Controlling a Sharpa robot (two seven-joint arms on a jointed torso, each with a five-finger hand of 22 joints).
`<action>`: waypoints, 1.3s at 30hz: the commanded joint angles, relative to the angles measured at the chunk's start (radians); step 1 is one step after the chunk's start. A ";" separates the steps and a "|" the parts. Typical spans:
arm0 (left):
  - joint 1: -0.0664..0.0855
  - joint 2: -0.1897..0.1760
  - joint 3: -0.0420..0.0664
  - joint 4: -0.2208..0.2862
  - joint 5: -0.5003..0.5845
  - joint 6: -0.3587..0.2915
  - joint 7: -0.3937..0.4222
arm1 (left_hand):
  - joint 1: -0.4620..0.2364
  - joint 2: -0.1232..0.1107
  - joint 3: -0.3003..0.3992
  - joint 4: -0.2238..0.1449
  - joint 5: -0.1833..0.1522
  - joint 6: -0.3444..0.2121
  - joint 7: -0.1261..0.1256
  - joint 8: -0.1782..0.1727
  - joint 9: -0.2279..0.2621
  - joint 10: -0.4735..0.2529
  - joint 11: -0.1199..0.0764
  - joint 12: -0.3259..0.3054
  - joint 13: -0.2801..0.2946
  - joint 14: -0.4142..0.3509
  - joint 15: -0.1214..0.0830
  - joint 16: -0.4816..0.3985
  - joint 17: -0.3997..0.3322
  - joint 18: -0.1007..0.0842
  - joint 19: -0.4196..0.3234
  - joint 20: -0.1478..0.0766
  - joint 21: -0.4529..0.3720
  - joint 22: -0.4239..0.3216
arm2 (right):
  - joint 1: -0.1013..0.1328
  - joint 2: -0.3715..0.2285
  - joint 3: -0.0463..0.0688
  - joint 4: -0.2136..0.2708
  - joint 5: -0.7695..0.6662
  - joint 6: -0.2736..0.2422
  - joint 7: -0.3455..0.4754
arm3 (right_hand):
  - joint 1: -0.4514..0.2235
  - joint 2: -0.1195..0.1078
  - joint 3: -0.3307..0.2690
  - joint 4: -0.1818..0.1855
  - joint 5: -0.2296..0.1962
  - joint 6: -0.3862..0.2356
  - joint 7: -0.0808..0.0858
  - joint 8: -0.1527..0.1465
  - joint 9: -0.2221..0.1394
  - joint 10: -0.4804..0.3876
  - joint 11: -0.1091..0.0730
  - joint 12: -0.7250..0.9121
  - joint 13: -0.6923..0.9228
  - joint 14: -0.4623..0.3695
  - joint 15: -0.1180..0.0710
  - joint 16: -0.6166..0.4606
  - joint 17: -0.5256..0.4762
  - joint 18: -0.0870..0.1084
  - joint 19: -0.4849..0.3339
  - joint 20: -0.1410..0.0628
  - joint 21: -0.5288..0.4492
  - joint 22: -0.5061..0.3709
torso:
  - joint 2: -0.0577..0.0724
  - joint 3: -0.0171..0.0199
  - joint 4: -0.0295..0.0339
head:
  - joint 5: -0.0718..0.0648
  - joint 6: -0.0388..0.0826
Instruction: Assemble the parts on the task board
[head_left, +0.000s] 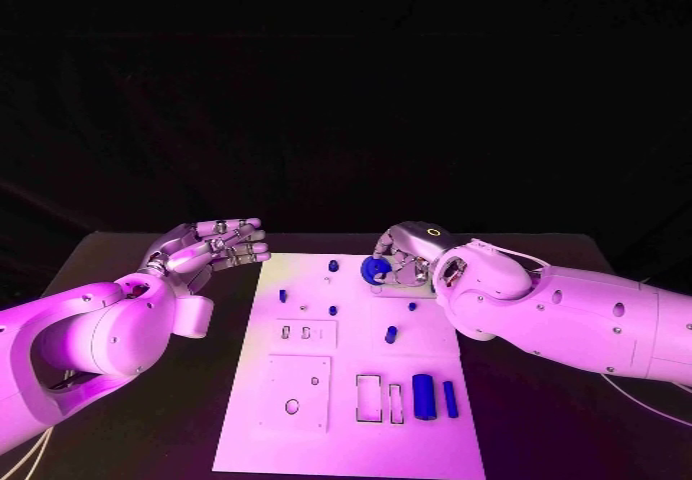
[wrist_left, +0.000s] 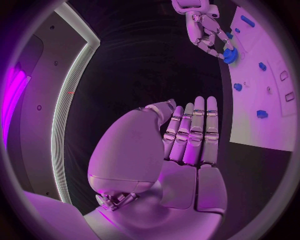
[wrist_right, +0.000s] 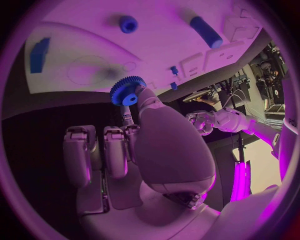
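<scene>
Right hand (head_left: 408, 258) pinches blue gear (wrist_right: 127, 91) over the far edge of the task board (head_left: 353, 400), left hand (head_left: 209, 250) empty, fingers straight, beside it; the thin pinch may let the gear slip or tilt off its peg.

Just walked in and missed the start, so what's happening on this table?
The robot is assembling small blue parts on the white task board. Its right robot hand pinches a blue gear over the board's far end. The left robot hand hovers open beside the board's left edge, holding nothing. A blue block and a blue rod lie at the near right; smaller blue pieces sit elsewhere on the board.
</scene>
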 joint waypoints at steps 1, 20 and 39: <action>0.002 0.002 0.001 0.001 0.000 0.019 0.005 | -0.010 -0.002 0.005 0.002 -0.001 0.002 0.010 -0.001 0.000 0.002 0.003 -0.006 -0.001 0.002 0.001 0.004 0.002 0.002 -0.008 -0.001 0.006 0.001 | 0.001 0.022 0.000 0.012 -0.087 -0.042 -0.013 | -0.011 -0.006 0.008 0.001 0.005 0.043 -0.037 0.005 0.039 0.024 -0.008 0.002 0.142 0.096 -0.004 0.005 0.226 -0.013 0.060 -0.009 0.007 0.207 | 0.000 -0.0009 0.0000 | 0.002 0.001; 0.002 0.005 0.001 0.005 -0.001 0.021 0.004 | -0.010 -0.002 0.005 0.002 -0.001 0.002 0.010 -0.001 0.000 0.002 0.003 -0.006 -0.001 0.002 0.001 0.004 0.002 0.002 -0.008 -0.001 0.006 0.001 | -0.008 0.197 -0.005 -0.093 -0.132 -0.035 -0.011 | -0.024 -0.016 0.024 0.007 0.010 0.040 -0.036 -0.005 0.042 0.024 -0.006 0.002 0.143 0.096 -0.003 0.005 0.227 -0.013 0.062 -0.009 0.009 0.210 | 0.002 -0.0013 0.0009 | 0.008 0.004; 0.002 0.003 0.001 0.008 -0.001 0.021 0.004 | -0.012 -0.004 0.008 -0.001 -0.001 0.002 0.010 -0.001 0.000 0.002 0.003 -0.006 -0.001 0.001 0.001 0.004 0.002 0.002 -0.009 -0.001 0.007 0.001 | -0.021 0.240 -0.017 -0.140 -0.154 0.027 -0.023 | -0.024 -0.020 0.033 0.006 0.012 0.037 -0.034 -0.011 0.043 0.024 -0.005 0.002 0.144 0.097 -0.002 0.006 0.229 -0.014 0.062 -0.009 0.009 0.210 | 0.001 -0.0005 -0.0005 | 0.015 -0.007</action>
